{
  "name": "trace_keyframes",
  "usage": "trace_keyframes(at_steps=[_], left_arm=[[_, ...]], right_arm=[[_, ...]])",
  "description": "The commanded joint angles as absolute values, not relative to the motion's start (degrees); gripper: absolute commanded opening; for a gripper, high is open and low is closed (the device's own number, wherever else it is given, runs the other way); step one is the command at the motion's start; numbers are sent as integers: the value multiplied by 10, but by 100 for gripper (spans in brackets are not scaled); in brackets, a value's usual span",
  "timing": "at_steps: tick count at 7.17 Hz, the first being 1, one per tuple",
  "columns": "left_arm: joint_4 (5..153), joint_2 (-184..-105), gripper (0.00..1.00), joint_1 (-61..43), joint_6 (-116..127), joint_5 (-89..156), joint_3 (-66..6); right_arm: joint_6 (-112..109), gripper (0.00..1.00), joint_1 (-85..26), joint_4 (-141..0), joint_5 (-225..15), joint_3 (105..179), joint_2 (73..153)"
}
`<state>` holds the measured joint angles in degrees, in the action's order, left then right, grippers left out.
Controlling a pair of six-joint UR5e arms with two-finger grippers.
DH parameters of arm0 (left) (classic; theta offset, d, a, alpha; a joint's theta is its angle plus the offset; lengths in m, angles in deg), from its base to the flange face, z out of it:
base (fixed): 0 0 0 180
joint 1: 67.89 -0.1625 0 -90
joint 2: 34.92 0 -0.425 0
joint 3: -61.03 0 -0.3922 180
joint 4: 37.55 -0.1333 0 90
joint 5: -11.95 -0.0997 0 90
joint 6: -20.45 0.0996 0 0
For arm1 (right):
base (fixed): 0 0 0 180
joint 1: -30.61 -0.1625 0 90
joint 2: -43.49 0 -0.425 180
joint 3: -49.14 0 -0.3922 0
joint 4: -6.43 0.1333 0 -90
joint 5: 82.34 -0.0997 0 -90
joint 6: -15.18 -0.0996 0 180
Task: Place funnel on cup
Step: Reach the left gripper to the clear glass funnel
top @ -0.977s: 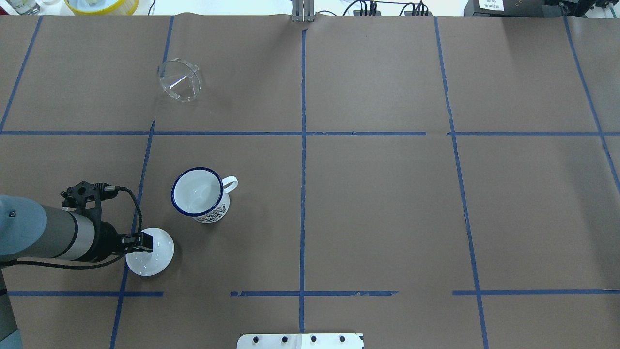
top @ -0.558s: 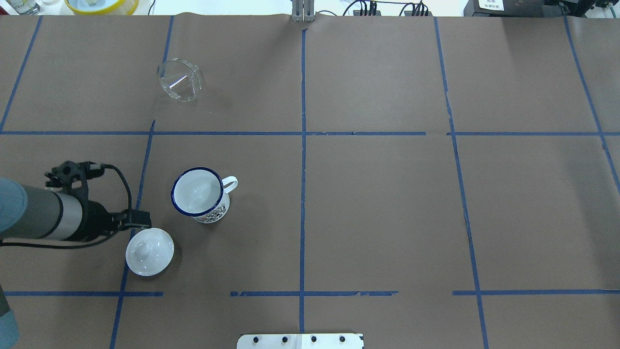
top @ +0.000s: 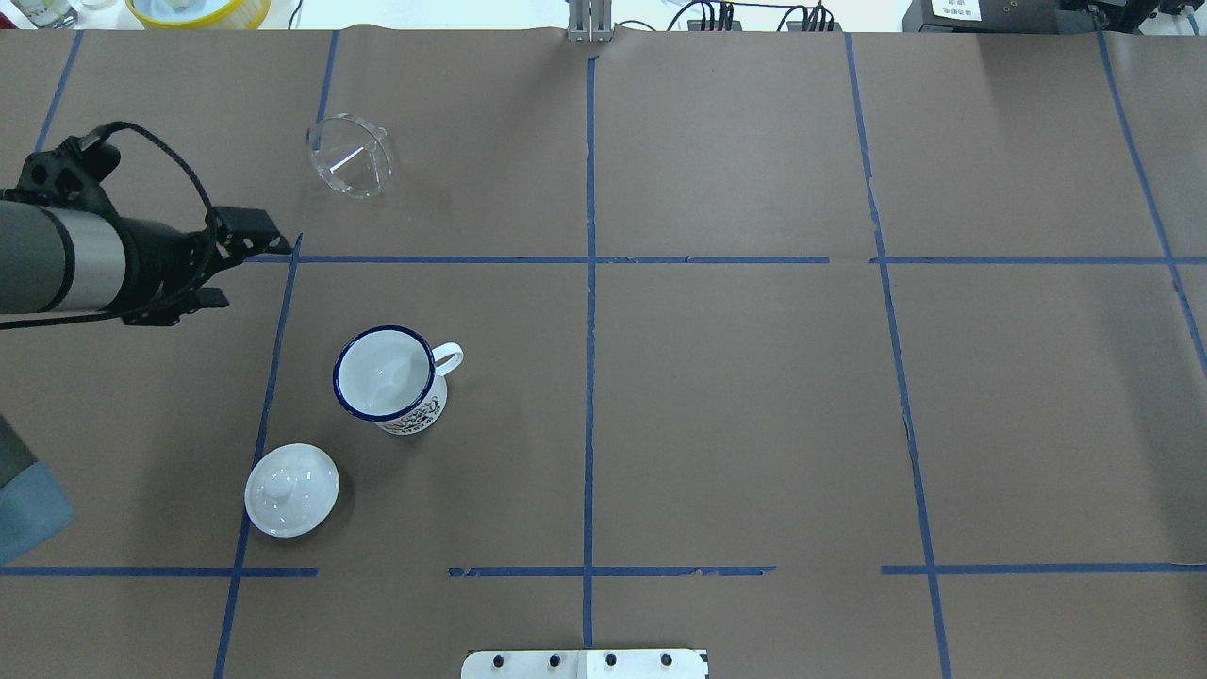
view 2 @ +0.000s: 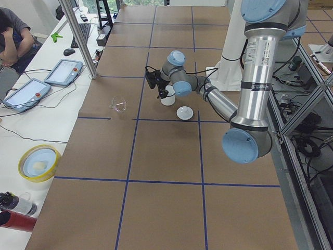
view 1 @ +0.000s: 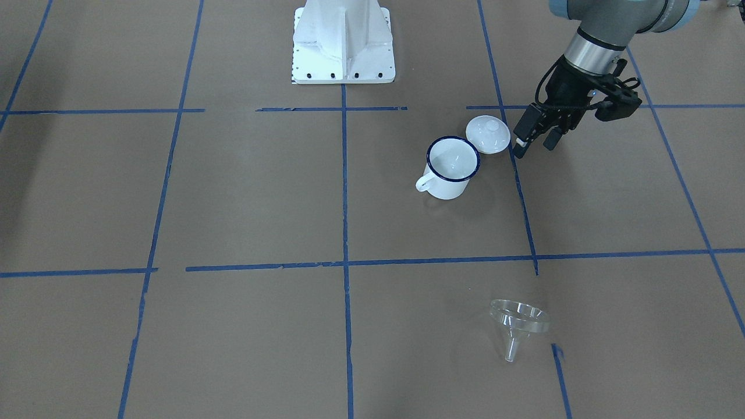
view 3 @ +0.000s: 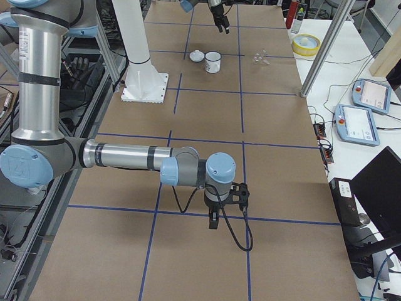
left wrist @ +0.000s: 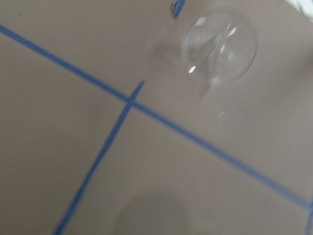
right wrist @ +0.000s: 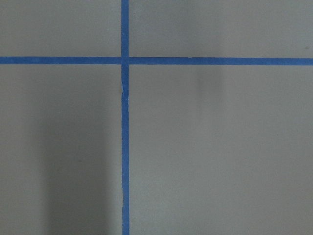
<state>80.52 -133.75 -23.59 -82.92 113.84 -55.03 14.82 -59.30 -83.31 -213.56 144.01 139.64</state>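
The clear funnel (top: 351, 168) lies on its side at the far left of the table; it also shows in the front view (view 1: 518, 323) and blurred in the left wrist view (left wrist: 220, 46). The white cup (top: 387, 377) with a dark blue rim stands upright and empty, handle to the right. My left gripper (top: 253, 273) is open and empty, in the air between cup and funnel, nearer the funnel and to its left. In the front view it (view 1: 535, 145) hangs beside the lid. My right gripper (view 3: 213, 219) shows only in the exterior right view, open and empty in the air.
A round white knobbed lid (top: 291, 490) lies on the table near the cup, on the robot's side. The robot base plate (top: 585, 663) is at the near edge. A yellow bowl (top: 198, 9) sits beyond the far edge. Blue tape lines cross the brown paper.
My left gripper has left the white lid and moved away from the robot, toward the funnel. The lid stays on the table. Cup and funnel have not moved.
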Motion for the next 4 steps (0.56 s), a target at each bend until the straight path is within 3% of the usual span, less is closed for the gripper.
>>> trace_keyframes(at_steps=[1,4], left_arm=[[814,-1459,100,-229,-989,1068,-430],[1021,-1531,100,-210,-1026,1019,-195]], right_arm=[[148,100,-593,-833,-2136,1440,1396],[148,100,-593,-833,-2136,1440,1396]])
